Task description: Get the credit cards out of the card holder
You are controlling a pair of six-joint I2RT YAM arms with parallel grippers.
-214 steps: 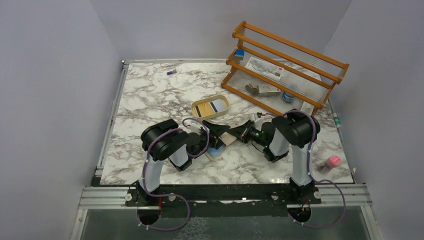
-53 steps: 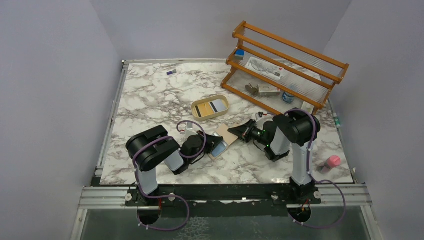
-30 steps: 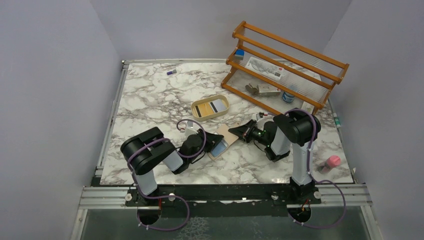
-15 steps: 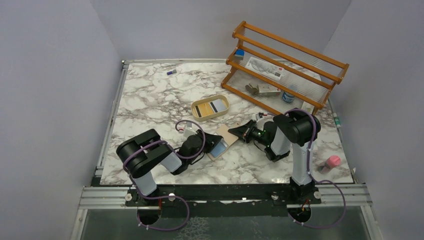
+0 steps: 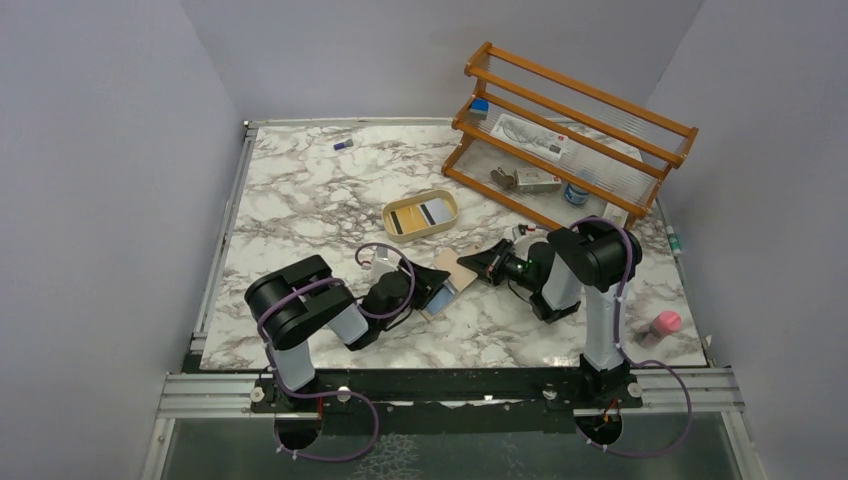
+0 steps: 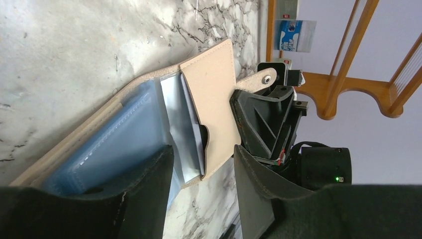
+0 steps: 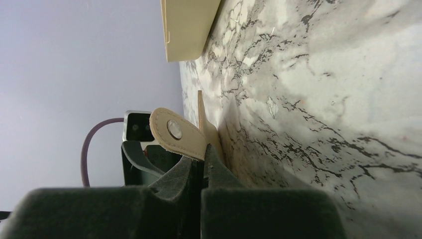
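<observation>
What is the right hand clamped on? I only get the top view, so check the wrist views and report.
Observer: The right hand is shut on the wallet's tab.
Operator: Now report the left hand.
Observer: The left hand is open, its fingers either side of the whitish card's corner.
Operator: Give me the card positions.
Observer: The blue card lies flat in the open wallet; the whitish card sticks out from under the tan pocket.
</observation>
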